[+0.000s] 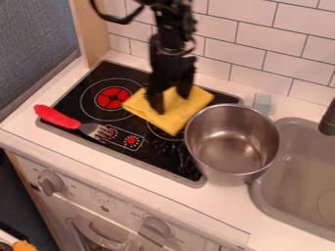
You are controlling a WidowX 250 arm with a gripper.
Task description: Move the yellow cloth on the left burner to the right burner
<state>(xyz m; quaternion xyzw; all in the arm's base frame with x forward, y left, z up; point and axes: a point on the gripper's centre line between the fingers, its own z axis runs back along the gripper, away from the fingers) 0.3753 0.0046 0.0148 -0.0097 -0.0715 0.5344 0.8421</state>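
A black two-fingered robot hand [171, 103], its fingers parted, reaches down to a yellow fabric cloth [175, 117] partly covering the black glass stovetop's [163, 157] right burner [157, 133], beside a round silver metal pot [230, 166].

We are looking at a fairly bright scene, with the white-tiled wall [252, 29] and white countertop [216, 206] reflecting light evenly. We are seeing pale highlights inside the stainless-steel pot [206, 127] and soft shading in the grey sink basin [288, 166], while the lower left corner is sitting in deeper shade.
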